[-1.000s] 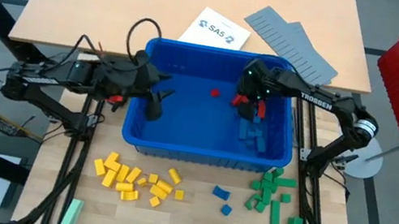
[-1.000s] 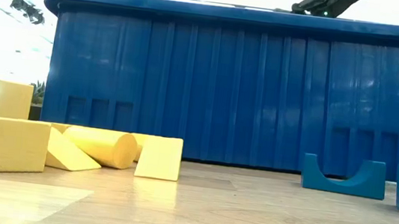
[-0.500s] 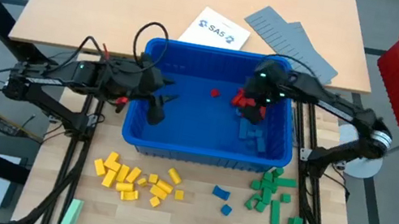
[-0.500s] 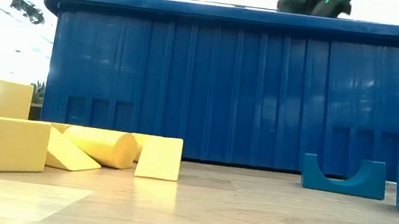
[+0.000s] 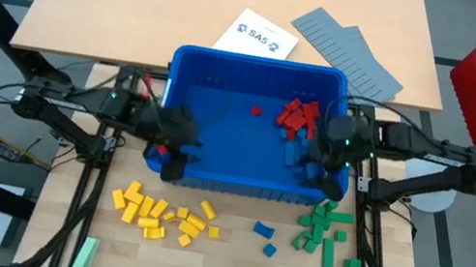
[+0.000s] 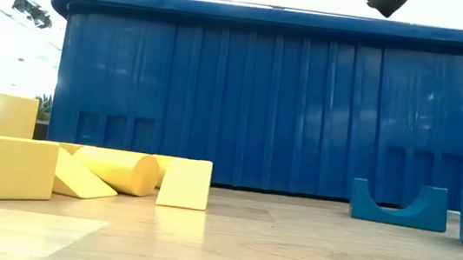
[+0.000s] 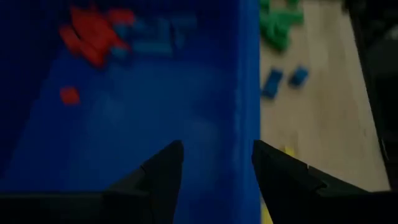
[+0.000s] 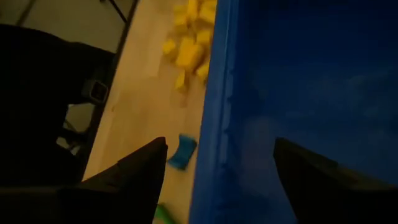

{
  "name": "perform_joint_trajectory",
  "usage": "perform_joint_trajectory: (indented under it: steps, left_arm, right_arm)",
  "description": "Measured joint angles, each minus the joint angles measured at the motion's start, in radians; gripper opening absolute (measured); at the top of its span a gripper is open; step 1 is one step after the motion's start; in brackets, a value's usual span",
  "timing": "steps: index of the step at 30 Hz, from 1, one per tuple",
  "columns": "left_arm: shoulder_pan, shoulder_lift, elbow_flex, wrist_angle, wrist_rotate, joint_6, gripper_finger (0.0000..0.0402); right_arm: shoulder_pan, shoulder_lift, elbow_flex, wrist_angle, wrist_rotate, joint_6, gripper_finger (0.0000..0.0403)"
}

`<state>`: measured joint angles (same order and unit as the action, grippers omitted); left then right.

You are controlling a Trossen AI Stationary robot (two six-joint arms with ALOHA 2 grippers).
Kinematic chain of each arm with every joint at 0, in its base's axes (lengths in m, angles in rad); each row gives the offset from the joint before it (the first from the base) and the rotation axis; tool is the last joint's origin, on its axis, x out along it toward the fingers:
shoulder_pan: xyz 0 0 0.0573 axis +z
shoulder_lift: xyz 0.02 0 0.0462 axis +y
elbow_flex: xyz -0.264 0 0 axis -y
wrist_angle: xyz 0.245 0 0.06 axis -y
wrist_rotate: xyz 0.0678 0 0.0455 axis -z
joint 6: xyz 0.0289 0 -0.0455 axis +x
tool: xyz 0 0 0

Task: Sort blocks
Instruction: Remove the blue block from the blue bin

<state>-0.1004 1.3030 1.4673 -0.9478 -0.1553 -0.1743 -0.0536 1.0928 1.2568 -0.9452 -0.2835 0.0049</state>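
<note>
In the last second I pulled both arms back from the middle of the blue bin (image 5: 212,170) to its lower wall. My right pincer (image 5: 314,171) had hovered over the red blocks (image 5: 298,116) at the bin's upper right; it now straddles the lower right rim, wide open and empty, so no red block came out. My left pincer (image 5: 172,158) sits at the lower left rim, open and empty too.

Red and a few blue blocks (image 5: 300,161) remain inside. Sorted piles lie below the bin on the surface: yellow blocks (image 5: 163,214) lower left, green blocks (image 5: 325,230) lower right. The bin's wall stands between my pincers and these piles.
</note>
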Motion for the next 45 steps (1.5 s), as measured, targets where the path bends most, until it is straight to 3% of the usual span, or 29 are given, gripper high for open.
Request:
perform_joint_trajectory:
  steps: [7, 15, 23, 29, 35, 45]
  left_arm:
    - [-0.097, 0.054, 0.000, -0.048, 0.033, -0.066, 0.0202]
    - [-0.104, 0.056, 0.000, -0.085, 0.037, -0.039, 0.0202]
    - [-0.120, 0.099, 0.000, -0.221, 0.010, -0.065, 0.0202]
    - [-0.134, 0.146, 0.000, -0.228, -0.052, -0.071, 0.0202]
    - [-0.134, 0.219, 0.000, -0.230, -0.047, -0.051, 0.0202]
    - [-0.127, 0.330, 0.000, -0.227, 0.020, -0.013, 0.0189]
  right_arm:
    - [0.191, 0.014, 0.000, -0.073, 0.176, 0.170, 0.0265]
    - [0.275, 0.059, 0.000, -0.119, 0.314, 0.203, 0.0256]
    - [0.305, 0.138, 0.000, -0.137, 0.291, 0.212, 0.0250]
    - [0.328, 0.189, 0.000, -0.186, 0.391, 0.240, 0.0244]
    - [0.328, 0.208, 0.000, -0.230, 0.446, 0.257, 0.0237]
    - [0.321, 0.229, -0.032, -0.222, 0.449, 0.234, 0.0204]
